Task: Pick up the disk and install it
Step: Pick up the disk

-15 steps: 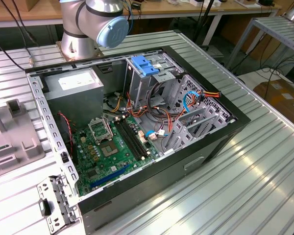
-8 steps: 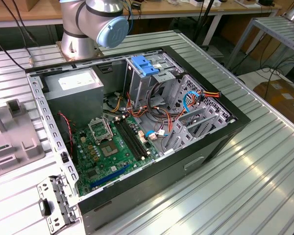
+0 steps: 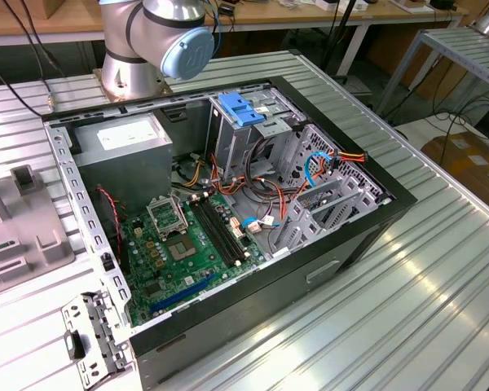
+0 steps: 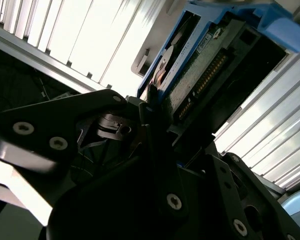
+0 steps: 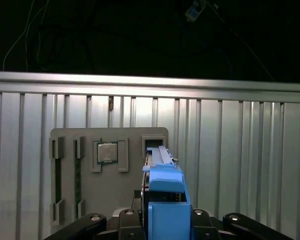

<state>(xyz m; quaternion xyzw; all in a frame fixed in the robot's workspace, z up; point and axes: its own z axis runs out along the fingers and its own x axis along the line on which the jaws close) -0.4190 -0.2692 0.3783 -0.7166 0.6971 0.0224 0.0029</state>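
In the first wrist view the disk (image 5: 163,192) stands on edge in its bright blue carrier, over a grey holder plate (image 5: 70,185). My gripper (image 5: 162,222) is shut on it, with black links pressed against both sides of the carrier. In the second wrist view the disk (image 4: 202,62) shows its green circuit board, silver body and blue frame. A black fingertip (image 4: 151,100) lies against its edge there. Whether the disk's far end still sits in the plate's slot (image 5: 152,143) I cannot tell.
The holder plate carries a square processor chip (image 5: 106,152) and sits on a ribbed metal table (image 5: 240,165). The exterior view shows the open computer case (image 3: 228,220) with motherboard (image 3: 175,248), grey power supply box (image 3: 122,147), light-blue latch (image 3: 240,108), drive cage (image 3: 326,199), and the arm's base (image 3: 138,49).
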